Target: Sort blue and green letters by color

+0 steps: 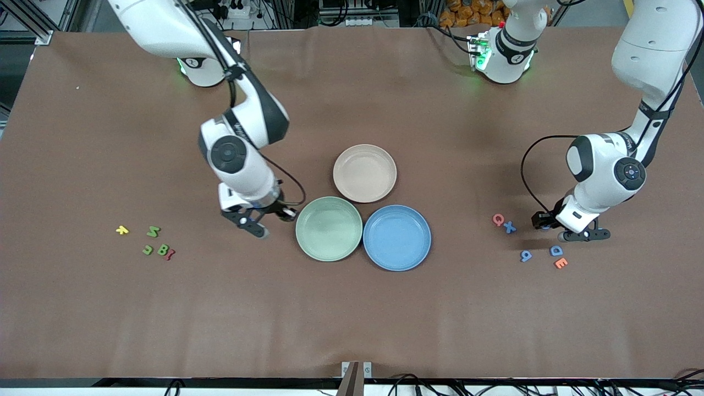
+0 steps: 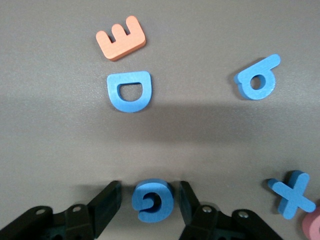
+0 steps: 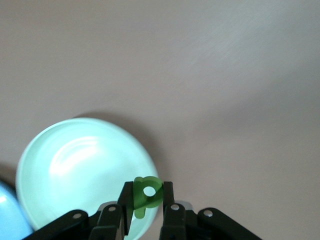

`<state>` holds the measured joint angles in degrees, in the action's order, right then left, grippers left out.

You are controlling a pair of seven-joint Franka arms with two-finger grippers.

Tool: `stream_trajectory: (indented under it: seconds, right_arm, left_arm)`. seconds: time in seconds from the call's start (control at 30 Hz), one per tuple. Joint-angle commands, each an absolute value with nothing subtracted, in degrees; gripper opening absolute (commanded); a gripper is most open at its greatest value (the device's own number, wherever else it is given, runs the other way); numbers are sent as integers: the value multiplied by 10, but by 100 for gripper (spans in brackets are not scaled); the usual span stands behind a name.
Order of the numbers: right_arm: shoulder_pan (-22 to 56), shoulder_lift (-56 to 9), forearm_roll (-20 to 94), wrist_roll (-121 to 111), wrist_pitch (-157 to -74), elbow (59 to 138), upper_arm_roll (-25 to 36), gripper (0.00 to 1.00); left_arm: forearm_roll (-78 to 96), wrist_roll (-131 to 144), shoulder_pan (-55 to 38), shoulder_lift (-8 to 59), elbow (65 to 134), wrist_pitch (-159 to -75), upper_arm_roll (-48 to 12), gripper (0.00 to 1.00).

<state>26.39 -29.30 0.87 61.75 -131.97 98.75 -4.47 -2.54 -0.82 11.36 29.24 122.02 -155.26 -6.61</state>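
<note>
A brown table cover (image 1: 352, 308) lay bare; the left gripper (image 2: 150, 200) half-closed around the blue G (image 2: 151, 199), the right gripper (image 3: 147, 197) pinched the green P (image 3: 146, 194) near the green plate (image 3: 60, 165); light, stiff pieces, likely best gripped across flat sides

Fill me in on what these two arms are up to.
They're sorting letters by color. The right gripper holds a green P beside the green plate, not yet over it. The left gripper is down on the table with its fingers around the blue G, near the blue X, D and 9. All three plates are empty.
</note>
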Motion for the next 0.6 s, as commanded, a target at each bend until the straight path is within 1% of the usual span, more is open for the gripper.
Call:
stream_trajectory:
  seconds: [0.0,0.17,0.27,0.3,0.53,0.57]
  right_arm:
    - [297,-368,6,675,-1310,897,-40,0]
    - [325,-413,4,714,-1316,849,-37,0]
    - [336,-431,2,729,-1317,832,-35,0]
    - [338,-434,2,730,-1318,830,-35,0]
    - [353,-462,0,737,-1329,810,-34,0]
    - [353,-465,0,737,-1329,809,-34,2]
  left_arm:
    - [-32,-18,120,295,1225,-1563,-69,43]
    - [-33,-19,120,295,1224,-1563,-69,30]
    - [-42,-19,120,295,1223,-1563,-69,27]
    - [-45,-19,120,296,1223,-1562,-69,24]
    - [-52,-19,120,298,1216,-1561,-69,22]
    - [-52,-19,120,298,1215,-1561,-69,22]
